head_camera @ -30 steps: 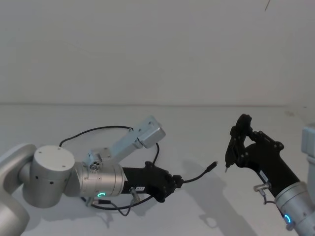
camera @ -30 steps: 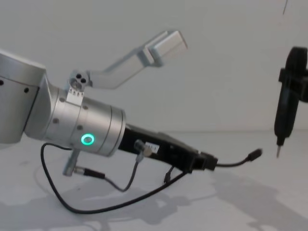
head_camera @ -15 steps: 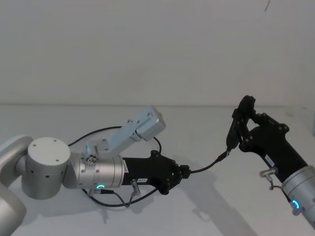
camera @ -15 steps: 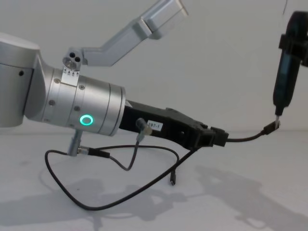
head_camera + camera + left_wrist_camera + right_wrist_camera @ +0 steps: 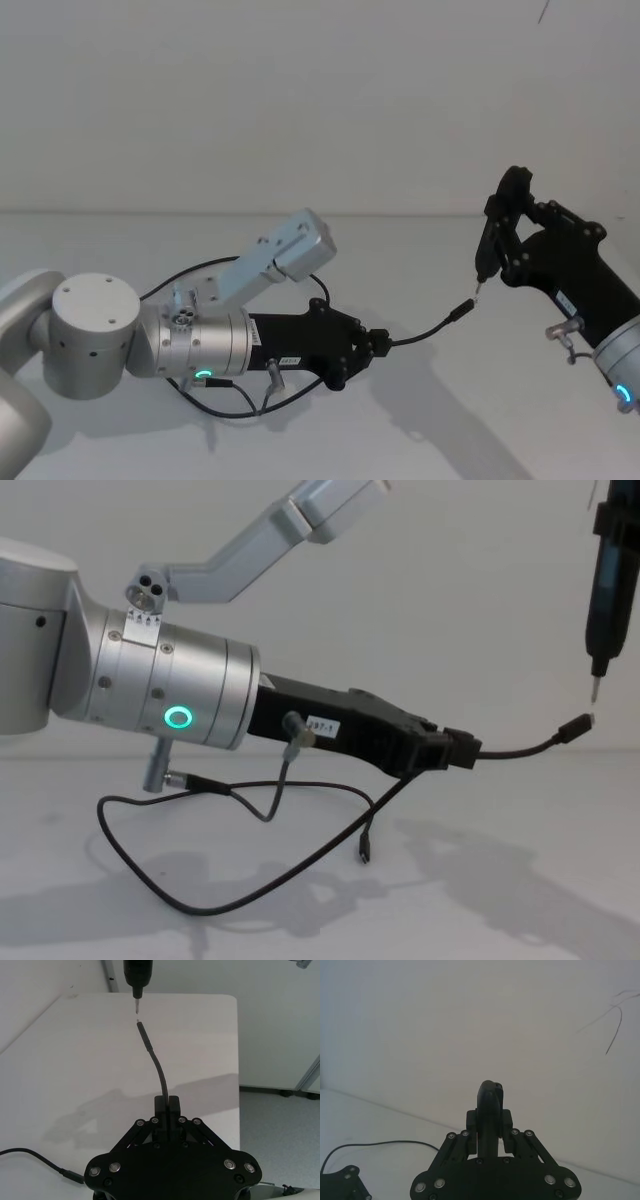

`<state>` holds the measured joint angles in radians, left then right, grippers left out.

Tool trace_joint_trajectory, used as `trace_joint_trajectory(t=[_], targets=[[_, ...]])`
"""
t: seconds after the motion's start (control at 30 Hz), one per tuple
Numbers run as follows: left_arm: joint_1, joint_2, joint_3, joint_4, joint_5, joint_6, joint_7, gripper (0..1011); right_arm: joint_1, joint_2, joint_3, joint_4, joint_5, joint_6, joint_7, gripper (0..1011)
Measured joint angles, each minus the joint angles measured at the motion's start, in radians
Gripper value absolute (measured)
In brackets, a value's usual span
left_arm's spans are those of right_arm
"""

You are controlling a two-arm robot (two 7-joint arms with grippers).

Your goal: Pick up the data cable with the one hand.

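Item: long, thin, black flexible data cable (image 5: 440, 323), centre of head view. We log the black plastic two-jaw left gripper (image 5: 378, 345) clamped shut on it, now raised higher; one loop apparently trails on the white tabletop (image 5: 430, 430). The right gripper (image 5: 490, 1119), upper right, clasps a slim black metal-tipped tool (image 5: 487, 250), now parted from the plug (image 5: 577, 726). Pickup nearly complete.
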<state>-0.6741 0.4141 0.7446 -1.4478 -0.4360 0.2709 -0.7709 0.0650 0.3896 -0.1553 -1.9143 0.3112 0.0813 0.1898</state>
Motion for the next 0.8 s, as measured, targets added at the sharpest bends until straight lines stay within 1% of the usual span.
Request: trace_joint_trajectory(t=[0.37, 0.8], targets=[[-0.002, 0.001, 0.000, -0.001, -0.001, -0.008, -0.004, 36, 0.014, 0.005, 0.010, 0.002, -0.007, 0.011, 0.016, 279], [-0.003, 0.002, 0.000, -0.001, -0.002, -0.012, -0.007, 36, 0.021, -0.004, 0.016, 0.014, -0.005, 0.032, 0.031, 279]])
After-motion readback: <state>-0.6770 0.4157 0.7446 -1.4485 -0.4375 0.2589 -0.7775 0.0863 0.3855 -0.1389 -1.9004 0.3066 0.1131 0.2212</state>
